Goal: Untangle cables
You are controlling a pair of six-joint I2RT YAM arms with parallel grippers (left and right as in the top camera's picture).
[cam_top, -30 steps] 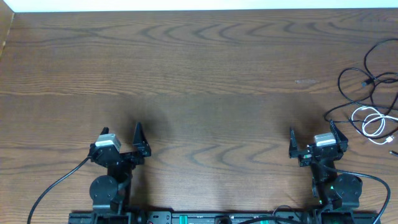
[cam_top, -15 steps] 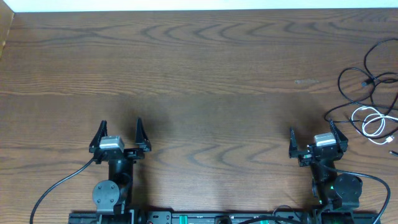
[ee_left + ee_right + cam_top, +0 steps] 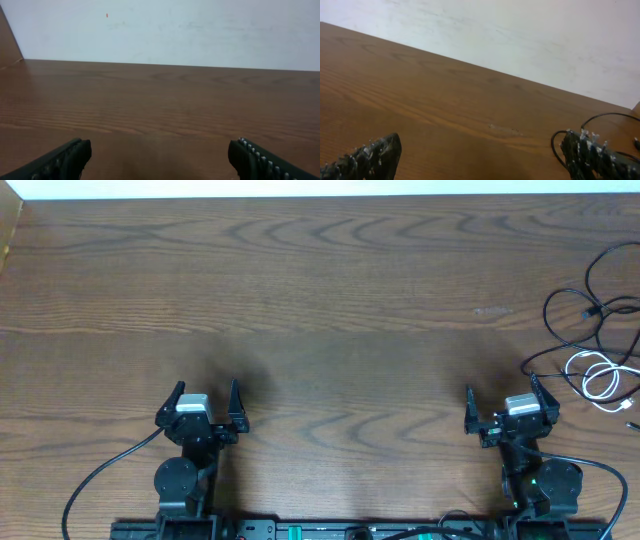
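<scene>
The cables lie at the table's far right edge: thin black cables (image 3: 598, 305) loop in open curves, and a white cable (image 3: 595, 377) is coiled just below them, with small plug ends nearby. Part of a black cable (image 3: 600, 120) shows at the right of the right wrist view. My right gripper (image 3: 503, 392) is open and empty, low near the front edge, just left of the cables. My left gripper (image 3: 207, 392) is open and empty at the front left, far from the cables. The left wrist view shows its fingers (image 3: 160, 155) over bare wood.
The wooden table (image 3: 320, 300) stretches wide between and beyond the arms. A white wall (image 3: 165, 30) rises at its far edge. Thick black arm wires (image 3: 100, 475) trail from both arm bases along the front edge.
My left gripper has swung from angled rightward to facing straight ahead. The right arm and the cables have not moved.
</scene>
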